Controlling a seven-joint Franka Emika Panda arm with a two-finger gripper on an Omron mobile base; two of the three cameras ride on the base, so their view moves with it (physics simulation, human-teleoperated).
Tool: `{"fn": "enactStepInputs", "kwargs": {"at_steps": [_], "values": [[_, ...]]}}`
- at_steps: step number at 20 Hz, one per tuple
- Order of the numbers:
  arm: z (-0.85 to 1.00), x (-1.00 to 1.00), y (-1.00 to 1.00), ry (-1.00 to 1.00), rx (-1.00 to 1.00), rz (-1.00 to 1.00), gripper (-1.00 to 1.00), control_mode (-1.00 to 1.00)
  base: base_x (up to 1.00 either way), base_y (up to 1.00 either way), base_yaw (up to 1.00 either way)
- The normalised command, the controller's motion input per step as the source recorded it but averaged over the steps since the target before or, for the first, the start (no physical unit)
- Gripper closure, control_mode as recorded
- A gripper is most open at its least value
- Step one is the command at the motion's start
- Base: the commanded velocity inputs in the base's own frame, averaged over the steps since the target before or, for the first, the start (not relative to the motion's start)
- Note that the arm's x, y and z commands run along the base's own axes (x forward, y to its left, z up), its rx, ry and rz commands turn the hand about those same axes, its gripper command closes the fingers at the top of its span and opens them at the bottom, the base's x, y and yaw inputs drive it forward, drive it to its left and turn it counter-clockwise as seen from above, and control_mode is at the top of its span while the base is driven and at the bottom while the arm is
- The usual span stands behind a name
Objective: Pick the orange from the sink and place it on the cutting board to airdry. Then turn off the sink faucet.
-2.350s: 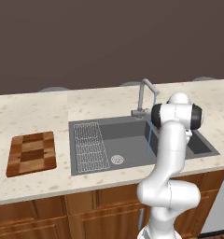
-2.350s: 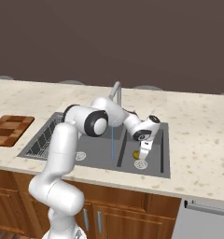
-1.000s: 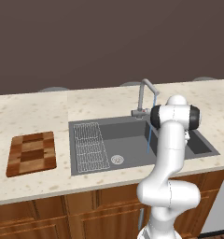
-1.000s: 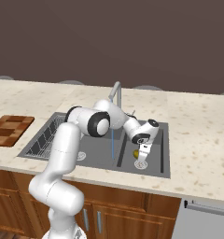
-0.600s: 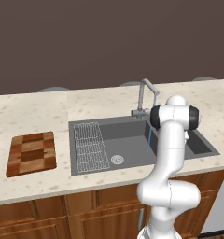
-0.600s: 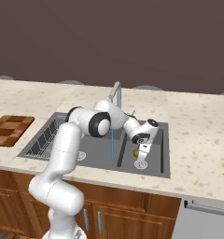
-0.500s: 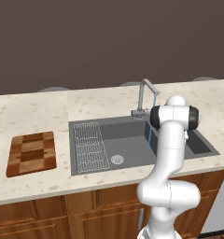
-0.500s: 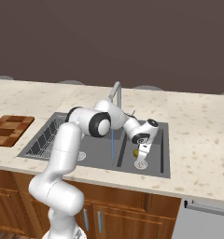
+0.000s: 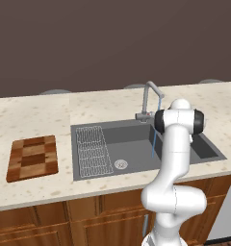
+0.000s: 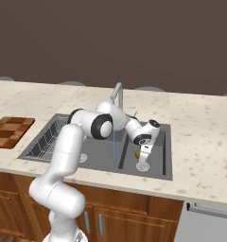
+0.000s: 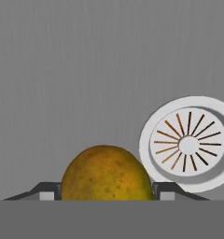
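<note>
Tabletop (image 9: 35, 117) of speckled stone carrying, from left to right, one checkered cutting board (image 9: 32, 157) and one dark sink (image 9: 132, 141) with a single faucet (image 9: 150, 98) running a thin stream of water. Two round silver drains show — one beside the ribbed drainer (image 9: 121, 164), one in the right basin (image 10: 143, 166). The white arm folds down into the right basin, hiding much of it in the left base view. One orange (image 11: 107, 173) lies on the sink floor, just beside the right drain; its lower part is cut off in the hand view. The pincer (image 10: 143, 154) points down over it, one fingertip (image 11: 47, 191) at each flank; whether they press the fruit cannot be told.
</note>
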Motion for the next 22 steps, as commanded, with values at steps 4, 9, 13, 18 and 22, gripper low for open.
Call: {"fn": "enactStepInputs", "kwargs": {"at_steps": [4,9,13,18,22], "values": [[0.0,0.0,0.0,0.0,0.0,0.0,1.0,-1.0,0.0,0.0,0.0],[0.04,-0.04,0.0,-0.04,0.0,0.0,1.0,-1.0,0.0,0.0,0.0],[0.19,-0.13,0.01,-0.06,0.0,0.0,1.0,-1.0,0.0,0.0,0.0],[0.25,-0.19,0.0,-0.01,0.0,-0.01,1.0,-1.0,0.0,0.0,0.0],[0.27,-0.24,0.0,0.0,-0.01,-0.02,1.0,-1.0,0.0,0.0,0.0]]}}
